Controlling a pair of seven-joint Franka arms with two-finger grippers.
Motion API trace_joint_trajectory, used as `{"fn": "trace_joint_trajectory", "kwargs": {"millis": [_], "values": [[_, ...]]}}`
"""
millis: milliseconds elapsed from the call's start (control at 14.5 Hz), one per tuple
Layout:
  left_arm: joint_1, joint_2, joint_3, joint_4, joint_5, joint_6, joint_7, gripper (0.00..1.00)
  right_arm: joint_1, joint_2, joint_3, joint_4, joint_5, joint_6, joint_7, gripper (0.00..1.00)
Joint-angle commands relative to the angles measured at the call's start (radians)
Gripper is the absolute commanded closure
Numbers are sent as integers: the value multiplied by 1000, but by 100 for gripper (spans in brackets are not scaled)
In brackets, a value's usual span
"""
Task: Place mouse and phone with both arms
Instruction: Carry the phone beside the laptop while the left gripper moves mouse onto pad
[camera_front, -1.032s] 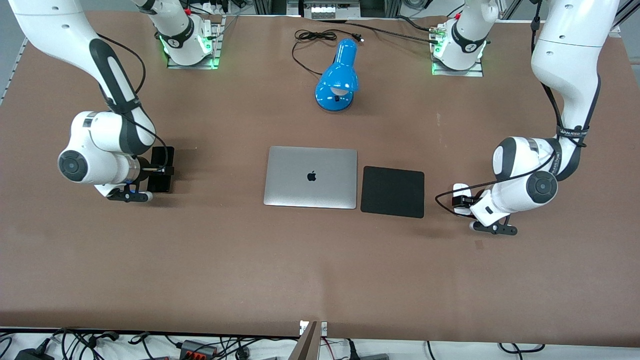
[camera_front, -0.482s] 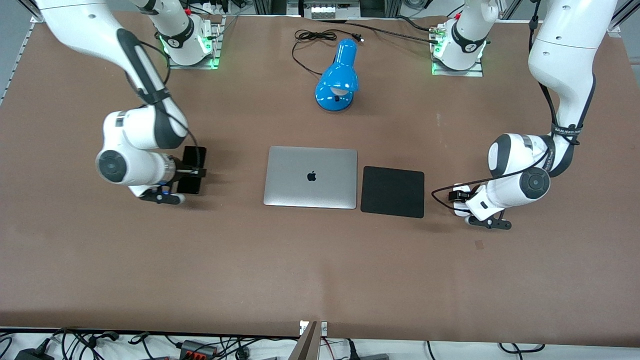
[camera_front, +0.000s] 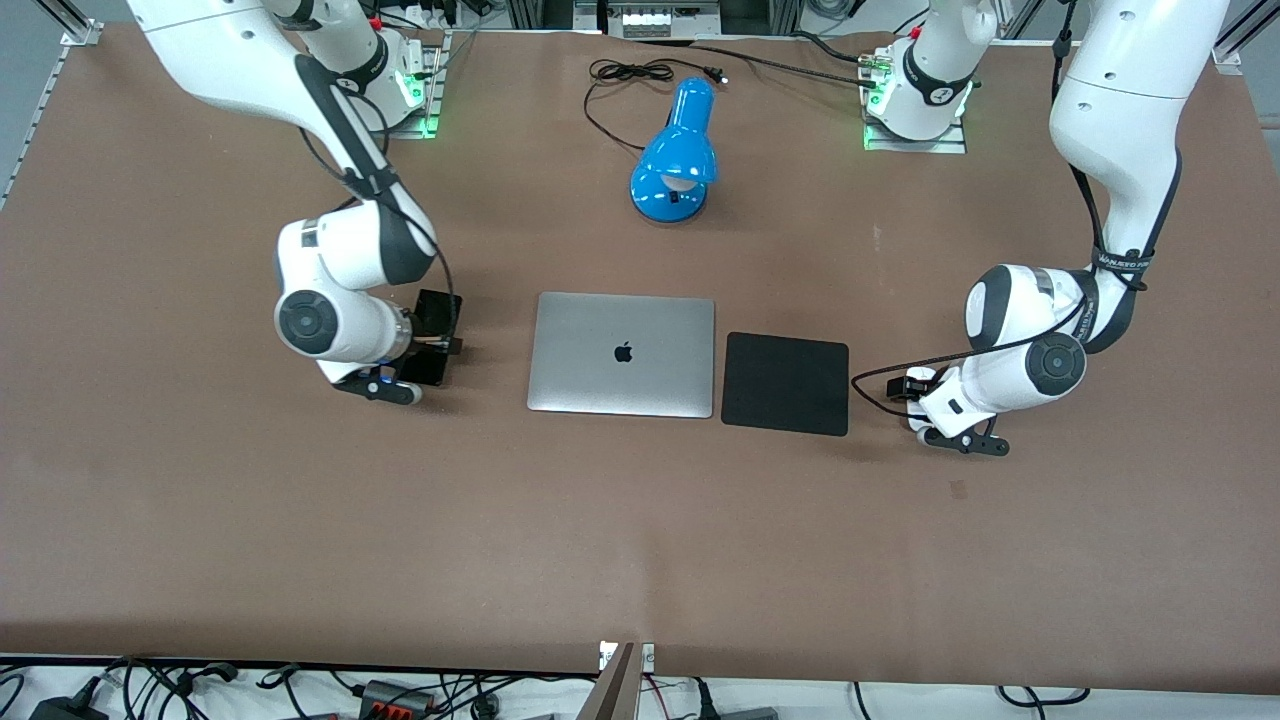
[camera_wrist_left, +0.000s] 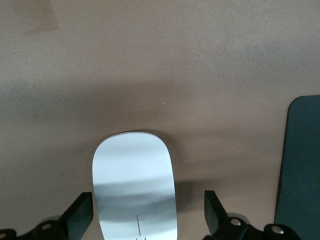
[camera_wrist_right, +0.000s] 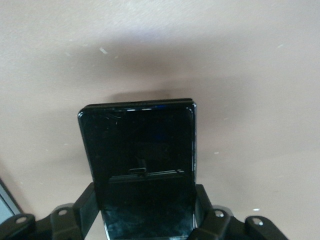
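We begin at the right arm's end of the table. The right gripper (camera_front: 432, 345) is closed on the slim black glossy rectangular phone (camera_front: 428, 338), its fingers (camera_wrist_right: 85, 202) pressing the two long edges while the screen faces up. It carries the phone clear of the brown table mat (camera_front: 300, 520), with its shadow on the mat below, just beside the closed silver laptop (camera_front: 622, 353) on the side toward the right arm's base. We judge the edge grip is chosen to keep the phone level for a flat set-down beside the laptop.

At centre, the blue desk lamp (camera_front: 678, 155) stands farther from the front camera than the laptop, well apart from both grippers. The square matte black mouse pad (camera_front: 785, 383) lies just beside the laptop.

At the left arm's end, the left gripper (camera_front: 918, 395) has the small white oval mouse (camera_wrist_left: 135, 185) between its open fingers (camera_wrist_left: 80, 216), just starting to close on its two sides, with the mouse still on the mat and just beside the pad's edge. The thin grey line sits at the end nearest the wrist. We judge the pad to be the mouse's destination; it is not yet over it.
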Motion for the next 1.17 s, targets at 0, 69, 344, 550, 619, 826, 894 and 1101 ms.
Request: {"fn": "trace_joint_trajectory", "kwargs": {"millis": [0,69,344,550,619,826,894,1101], "values": [[3,-31,-4,-35,24,14,-14,11,34,15,-4,11,13,18,66,65],[3,-31,-4,-35,24,14,-14,18,40,25,-4,11,13,21,67,65],[5,-30,-3,-32,26,14,-13,52,75,64,-4,39,13,42,74,65],[6,-36,-4,-16,26,0,-19,65,75,81,-4,54,86,44,70,64],[2,-39,-4,-2,26,-1,-23,66,79,87,-4,60,88,44,72,64],[-1,-36,-42,85,23,-107,-51,66,85,95,-4,68,88,44,70,64],[-16,-36,-58,119,24,-176,-77,66,85,98,-4,68,88,45,72,64],[-137,-25,-69,173,26,-218,-221,67,105,103,-4,68,89,55,72,50]]}}
